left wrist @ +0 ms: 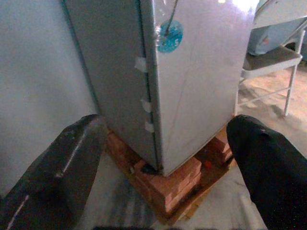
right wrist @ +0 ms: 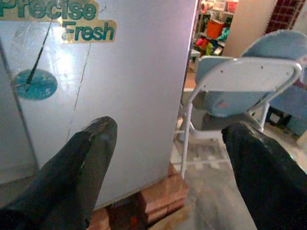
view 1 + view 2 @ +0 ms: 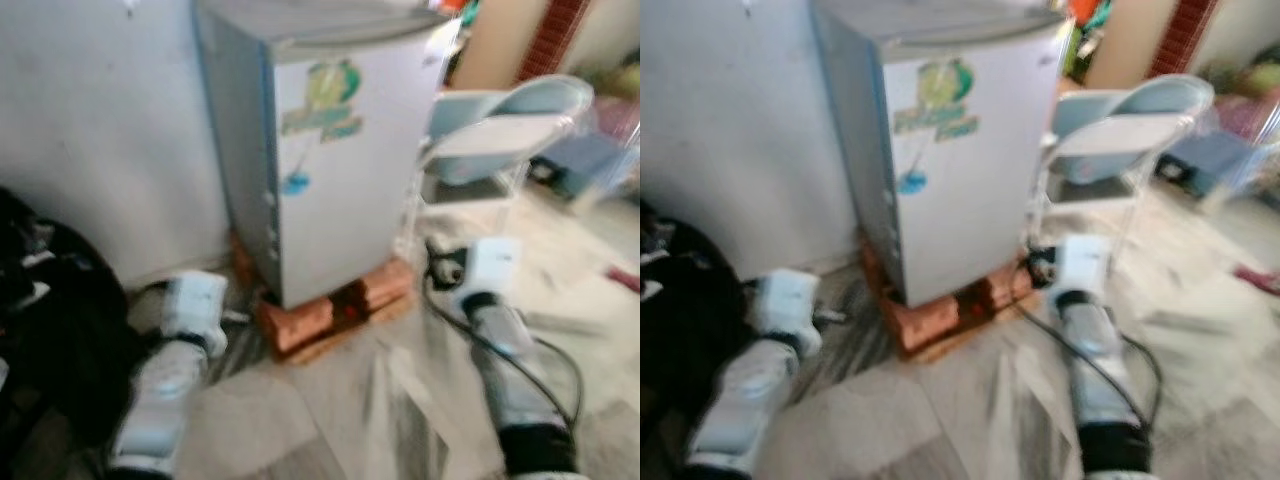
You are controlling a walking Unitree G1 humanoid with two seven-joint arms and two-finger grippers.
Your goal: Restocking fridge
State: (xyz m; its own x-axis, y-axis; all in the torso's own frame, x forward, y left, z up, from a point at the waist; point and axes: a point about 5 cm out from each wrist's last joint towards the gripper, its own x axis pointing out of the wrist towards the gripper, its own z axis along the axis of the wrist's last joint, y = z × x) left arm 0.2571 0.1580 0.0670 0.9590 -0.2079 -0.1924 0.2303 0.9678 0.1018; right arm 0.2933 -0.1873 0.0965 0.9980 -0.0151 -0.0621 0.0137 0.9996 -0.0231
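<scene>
Both arms are reaching forward low over the pale marbled floor (image 3: pixel 330 420), and the head views are smearing with blur. The left gripper (image 1: pixel 163 158) is holding its two black fingers (image 1: pixel 62 163) spread wide with nothing between them; the right gripper (image 2: pixel 168 158) is likewise spreading its fingers (image 2: pixel 76 167) wide around open air. A black cable (image 3: pixel 540 365) is looping along the right arm.

Straight ahead of both sets of fingers, the fridge (image 3: pixel 340 150) is standing upright, a tall silver-grey metal box with its long axis vertical and its door shut and facing the robot. The near vertical corner, where door meets side wall, is lining up between the left fingers, with bits of tape (image 1: pixel 143 64) stuck along that edge. A round blue sticker (image 1: pixel 169 36) and a green "Precise Fresh" label (image 2: pixel 62 21) are sitting on the smooth door.

Under the fridge, rough red bricks (image 1: pixel 172 179) on a wooden board are lifting it off the floor, the stack jutting slightly past the corner.

Beyond the right fingers, a pale-blue folding chair (image 2: pixel 244 81) with a white tube frame is standing just beside the fridge, narrowing the room on that side. Beyond the left fingers, a plain grey wall (image 1: pixel 38 72) is running close along the fridge's side. A dark heap (image 3: pixel 50 320) is lying on the floor outside the left arm.
</scene>
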